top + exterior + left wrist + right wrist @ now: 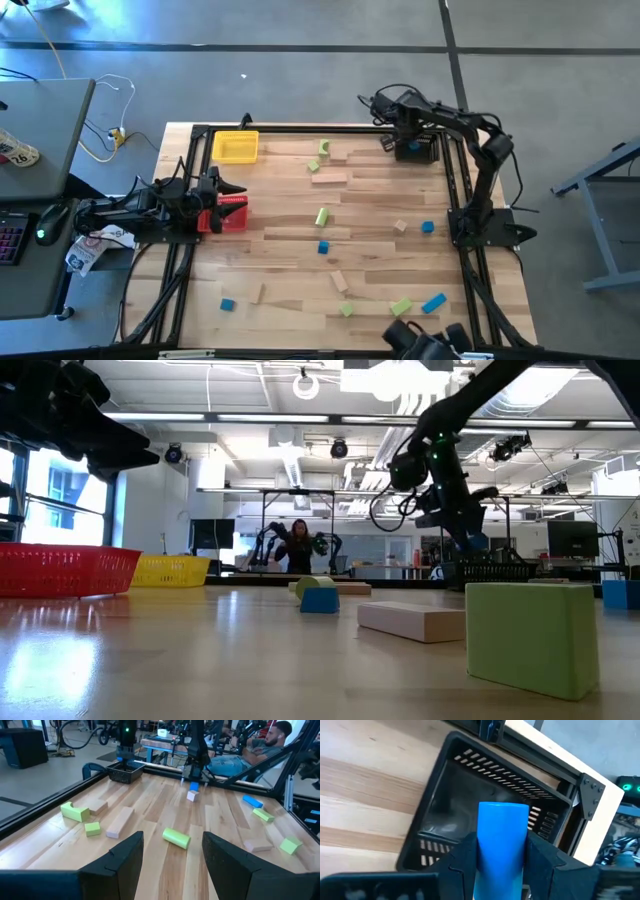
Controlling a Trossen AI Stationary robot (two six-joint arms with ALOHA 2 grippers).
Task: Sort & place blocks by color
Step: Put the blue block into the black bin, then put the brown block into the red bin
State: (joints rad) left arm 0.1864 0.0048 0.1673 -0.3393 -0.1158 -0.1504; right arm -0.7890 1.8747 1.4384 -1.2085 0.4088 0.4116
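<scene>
My right gripper (502, 851) hangs over the black bin (440, 820) at the table's far right corner and is shut on a blue cylinder block (503, 832). My left gripper (172, 855) is open above the red bin (228, 215) at the table's left edge, touching nothing. The other blocks lie flat on the table: a green cylinder (176, 838), green pieces (75, 812), tan bars (120, 822) and blue ones (323, 246). My right gripper pinches the blue cylinder block between its two fingers (540, 857), which press on its curved sides (485, 845). The fingers come from above, pointing down and lying along the cylinder. One end (503, 810) juts past the fingertips, and the block is lifted clear above the black bin.
A yellow bin (236, 147) sits at the far left corner, beyond the red bin. A black frame rail (300, 127) edges the table. More blocks lie near the near edge (401, 306). A person (265, 742) sits beyond the table's right side.
</scene>
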